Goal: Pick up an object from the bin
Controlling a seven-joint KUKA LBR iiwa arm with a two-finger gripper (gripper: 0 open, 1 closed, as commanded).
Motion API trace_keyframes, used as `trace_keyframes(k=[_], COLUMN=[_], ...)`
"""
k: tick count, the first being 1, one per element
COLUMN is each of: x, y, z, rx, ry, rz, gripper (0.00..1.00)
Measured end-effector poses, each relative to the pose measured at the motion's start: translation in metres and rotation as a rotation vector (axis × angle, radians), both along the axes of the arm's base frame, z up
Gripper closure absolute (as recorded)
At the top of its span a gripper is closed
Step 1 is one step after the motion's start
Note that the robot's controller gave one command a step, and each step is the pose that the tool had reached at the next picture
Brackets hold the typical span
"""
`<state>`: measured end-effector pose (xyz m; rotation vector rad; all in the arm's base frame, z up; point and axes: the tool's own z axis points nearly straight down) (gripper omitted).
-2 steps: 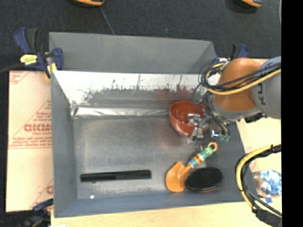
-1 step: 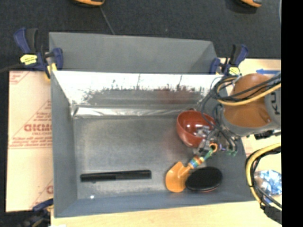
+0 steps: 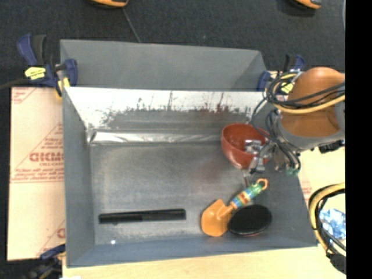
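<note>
I am looking down into a grey metal bin (image 3: 78,173) with sloping walls, and I am seeing four loose things spread across its floor. The robot arm, capped with a rounded orange cover (image 3: 314,103) and trailing dark cables, is reaching in over the bin's right wall. Its gripper (image 3: 257,157) is hanging at the right-hand rim of a shallow reddish-brown round bowl (image 3: 235,144), which is sitting upright in the far right part of the floor, near the foot of the back wall. From where I am watching, the gripper's metal tip is overlapping the bowl's rim. I cannot tell whether it is touching the rim, how far it is open, or whether it has hold of anything. Just below the gripper, toward the near right corner, a small orange plastic toy shovel (image 3: 216,218) is lying flat. Its multicoloured striped handle is pointing up and right toward the gripper, and its scoop is pointing down and left. A flat black round disc (image 3: 251,221) is lying just beside the scoop on its right, under the handle's lower side. Well apart from these, on the left half of the floor, a long thin black bar (image 3: 142,215) is lying flat, parallel to the near wall.
</note>
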<state>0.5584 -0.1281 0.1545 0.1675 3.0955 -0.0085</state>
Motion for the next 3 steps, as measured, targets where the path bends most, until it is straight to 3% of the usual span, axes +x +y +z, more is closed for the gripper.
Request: trace_keyframes(k=[1, 2, 3], x=[-0.004, -0.005, -0.03], y=[-0.006, 0.008, 0.0], z=[-0.025, -0.046, -0.066], rx=[0.005, 0.016, -0.004], ry=[-0.009, -0.004, -0.025], rz=[-0.096, -0.276, 0.07], gripper=[1.0, 1.0, 1.0])
